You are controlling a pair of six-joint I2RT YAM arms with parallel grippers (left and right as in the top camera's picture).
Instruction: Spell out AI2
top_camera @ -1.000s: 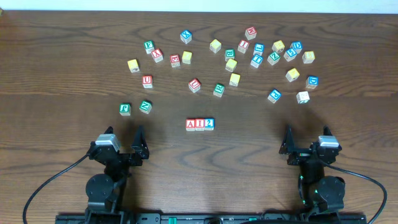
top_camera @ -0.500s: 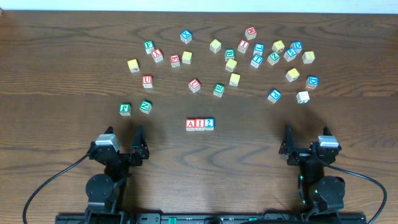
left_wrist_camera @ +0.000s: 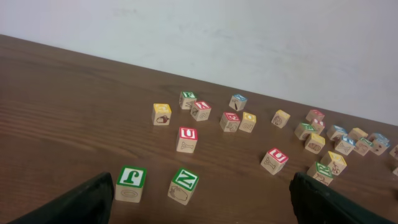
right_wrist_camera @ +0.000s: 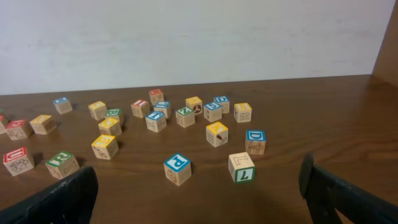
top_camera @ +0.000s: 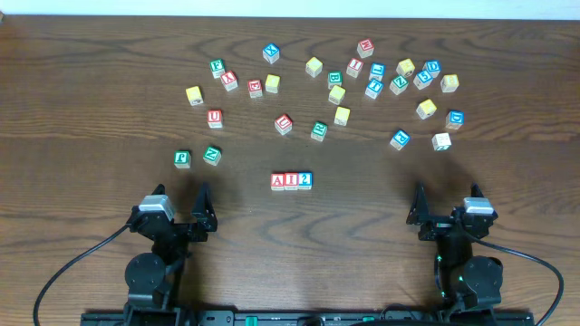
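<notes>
On the table [top_camera: 91,109], front centre between the arms: red A [top_camera: 277,181], red I [top_camera: 291,180], blue 2 [top_camera: 305,179] sit side by side, touching, and read AI2 left to right. Looks done to me. Jaws on left gripper [top_camera: 174,213] and right gripper [top_camera: 447,215] are spread wide and empty, raised near the bases, well apart from the row. Best move: hands off. If retracting, pull straight back, no sweep across centre. Nearest strays are the green cubes [top_camera: 211,155] by the left arm. Don't knock them toward the row.
</notes>
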